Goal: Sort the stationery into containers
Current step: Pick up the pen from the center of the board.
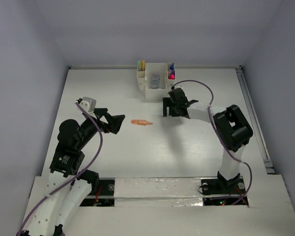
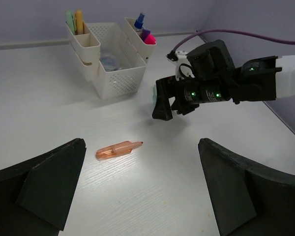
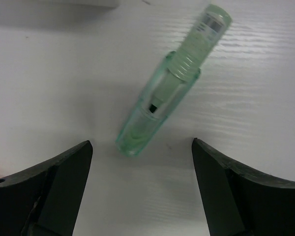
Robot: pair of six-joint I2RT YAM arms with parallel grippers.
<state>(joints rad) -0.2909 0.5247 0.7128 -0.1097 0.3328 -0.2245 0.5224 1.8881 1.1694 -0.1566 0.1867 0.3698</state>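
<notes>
Mint green marker [image 3: 169,83]: lay flat on the table [image 3: 49,73] near the white organizer [image 1: 155,94], slanted between the wide-spread fingers [image 3: 54,187] of your right gripper [image 3: 141,145], unheld. Risk: closing across that slant could have swivelled or rolled it free. Left gripper [image 2: 141,147]: stood wide, facing the peach marker [image 2: 119,149].

Mint marker [image 3: 157,105] glossy translucent plastic; table [image 3: 64,73] matt white (faint woodgrain).

Free rm round peach marker [image 1: 141,122]; organizer [image 1: 155,94] well apart
</notes>
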